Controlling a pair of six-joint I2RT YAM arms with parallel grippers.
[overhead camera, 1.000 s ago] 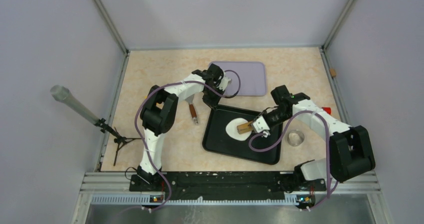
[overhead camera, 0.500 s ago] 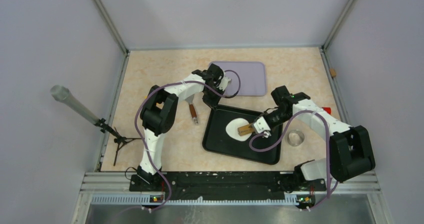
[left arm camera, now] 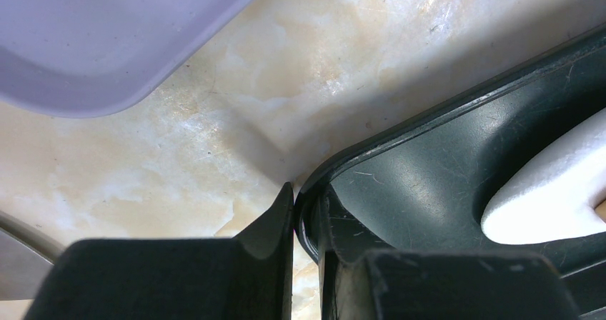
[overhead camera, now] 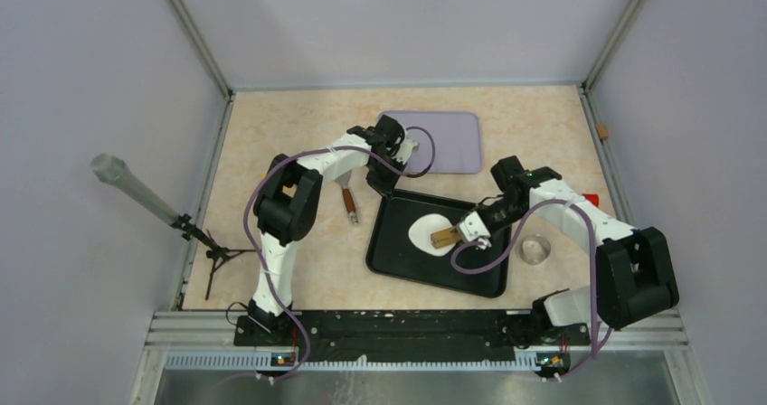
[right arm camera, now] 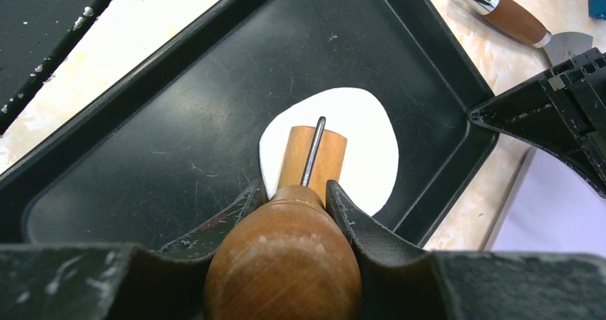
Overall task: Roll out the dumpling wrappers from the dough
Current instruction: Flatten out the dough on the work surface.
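The dough is a flattened white oval sheet in the far left part of the black tray. My right gripper is shut on the bulbous handle of a small wooden roller, whose barrel rests on the dough. My left gripper is shut on the tray's far left corner rim, one finger outside and the other inside. An edge of the dough shows there. No small round wrappers are in view.
A lilac board lies just beyond the tray. A wooden-handled scraper lies left of the tray. A small glass dish stands right of it. A tripod pole stands at the far left.
My right gripper and the roller have shifted very slightly over the dough. The left gripper and the tray have not moved.
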